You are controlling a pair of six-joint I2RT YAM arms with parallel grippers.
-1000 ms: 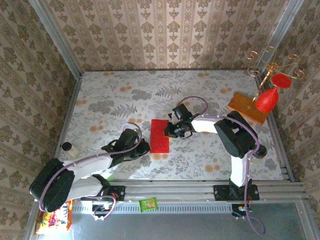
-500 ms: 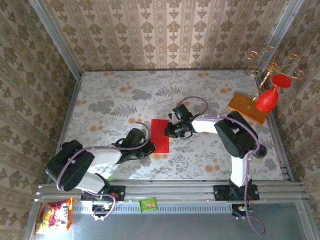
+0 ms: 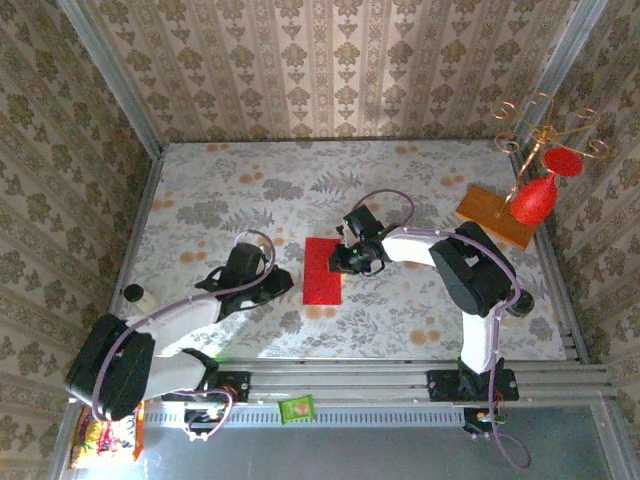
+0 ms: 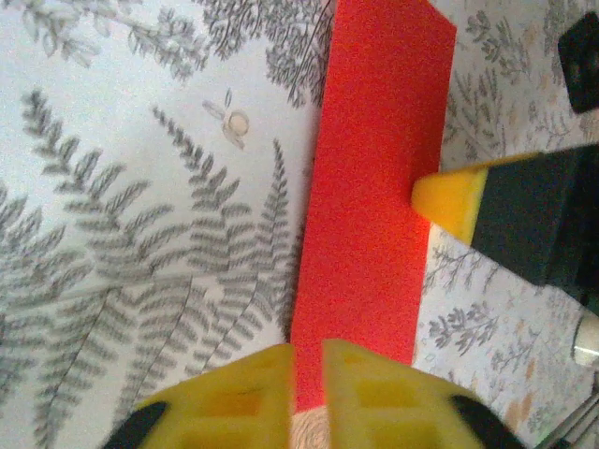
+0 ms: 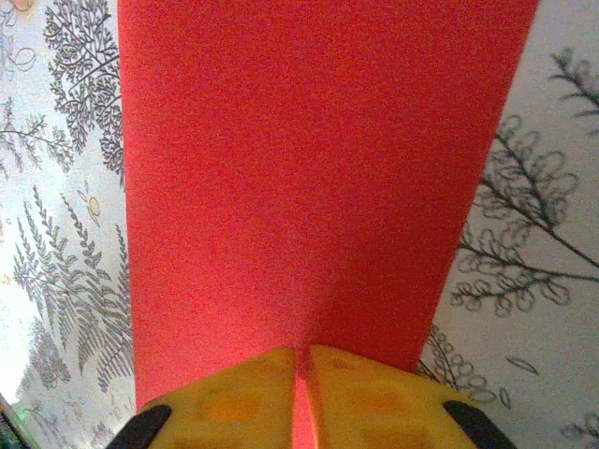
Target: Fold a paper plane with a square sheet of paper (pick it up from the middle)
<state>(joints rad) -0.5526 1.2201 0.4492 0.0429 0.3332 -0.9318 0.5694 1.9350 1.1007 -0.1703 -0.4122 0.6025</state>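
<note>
Fingers of the left gripper stand almost together in the left wrist view. They are two yellow pads with only a thin slit between them, and the near end of the square sheet of paper shows red in that slit. The right gripper looks much the same in its own view: yellow fingers side by side with a hairline gap, and red paper running away from their tips. Whether either pair pinches the sheet or merely sits over its edge, I cannot tell from these angles.

The sheet is bright red and lies flat as a narrow rectangle rather than a square, near the middle of the floral table. From above, the left gripper comes in from the lower left and ends just beside the low part of the paper's long left edge. The right gripper meets the long right edge higher up. In the left wrist view, one yellow fingertip of the right gripper touches that right edge.

An orange-brown wooden board and a red goblet-shaped ornament sit at the table's far right corner, well apart from the paper.
</note>
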